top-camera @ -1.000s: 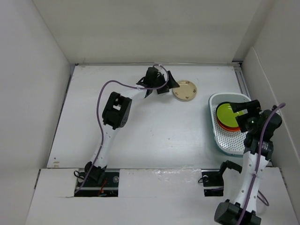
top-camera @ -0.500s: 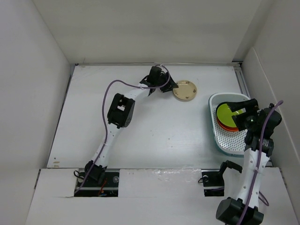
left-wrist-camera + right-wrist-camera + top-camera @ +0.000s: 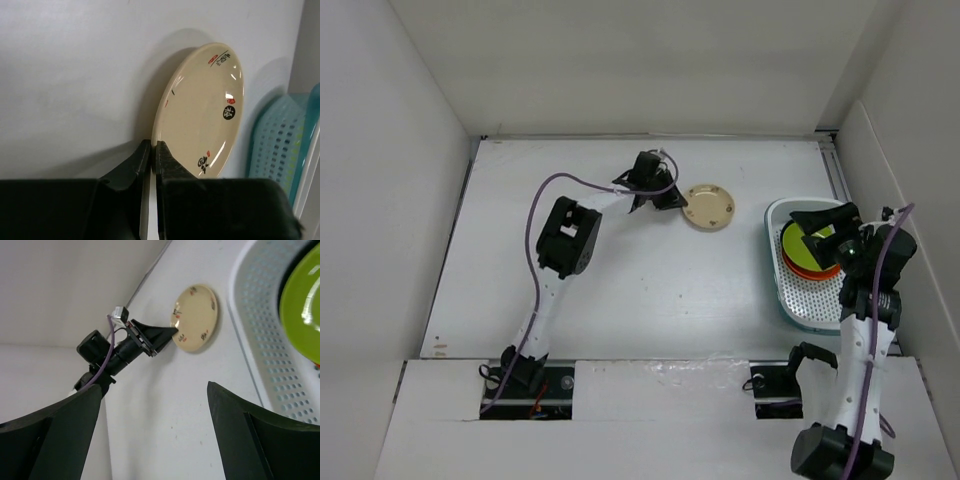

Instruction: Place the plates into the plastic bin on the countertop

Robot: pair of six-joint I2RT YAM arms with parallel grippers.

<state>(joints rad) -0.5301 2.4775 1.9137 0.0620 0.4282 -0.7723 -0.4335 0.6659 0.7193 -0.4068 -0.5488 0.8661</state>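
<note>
Top external view: white walls (image 3: 620,60) enclose the white countertop (image 3: 620,290). Far centre, the left gripper (image 3: 678,201), pressed together, apparently pinches the beige plate (image 3: 712,208) by its left rim. At right, the right gripper (image 3: 817,232) hangs spread above the green plate (image 3: 796,240) in the plastic bin (image 3: 808,305).

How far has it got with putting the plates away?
Done: a green plate sits on an orange plate in the bin. In hand: the left gripper pinches the beige plate by its rim. Left: carrying it to the bin, where the right gripper hangs open.
</note>
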